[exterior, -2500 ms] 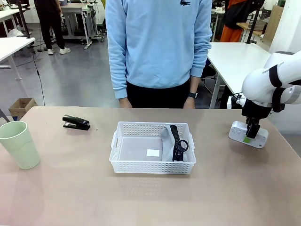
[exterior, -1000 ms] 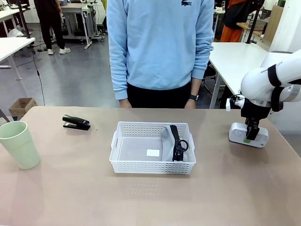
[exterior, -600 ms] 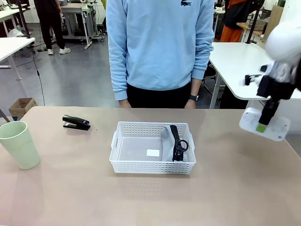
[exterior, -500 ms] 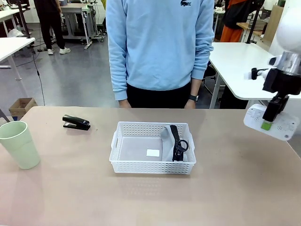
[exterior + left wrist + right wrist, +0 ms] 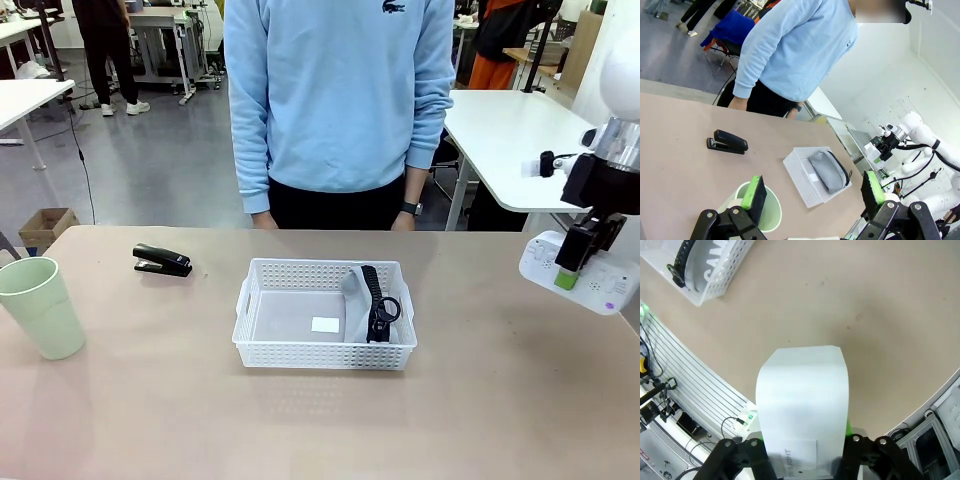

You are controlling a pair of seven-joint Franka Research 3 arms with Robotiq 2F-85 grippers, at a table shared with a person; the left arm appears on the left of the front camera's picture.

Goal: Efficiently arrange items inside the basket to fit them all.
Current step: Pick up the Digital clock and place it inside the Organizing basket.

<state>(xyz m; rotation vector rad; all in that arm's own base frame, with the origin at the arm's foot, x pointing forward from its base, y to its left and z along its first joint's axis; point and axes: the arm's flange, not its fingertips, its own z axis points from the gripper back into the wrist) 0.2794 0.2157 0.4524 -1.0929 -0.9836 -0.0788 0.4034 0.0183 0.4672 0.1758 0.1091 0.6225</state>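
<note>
Front: shows right gripper (image 5: pixel 568 262) clamping strip (image 5: pixel 590 285), lifted off table (image 5: pixel 500 400) at its right end. Shows pouch (image 5: pixel 352 296) inside basket (image 5: pixel 325 355) mid-table; stapler (image 5: pixel 162 260) and cup (image 5: pixel 40 305) outside, left.

Left wrist: shows left gripper (image 5: pixel 813 190) spread wide, empty, over cup.

Right wrist: shows strip pinched between fingers above bare table.

You have on count: white basket (image 5: pixel 325 356) ×1 | grey zip pouch (image 5: pixel 827 170) ×1 | white power strip (image 5: pixel 606 291) ×1 | small black stapler (image 5: pixel 162 261) ×1 | pale green cup (image 5: pixel 42 307) ×1 | person (image 5: pixel 340 100) at the table ×1
</note>
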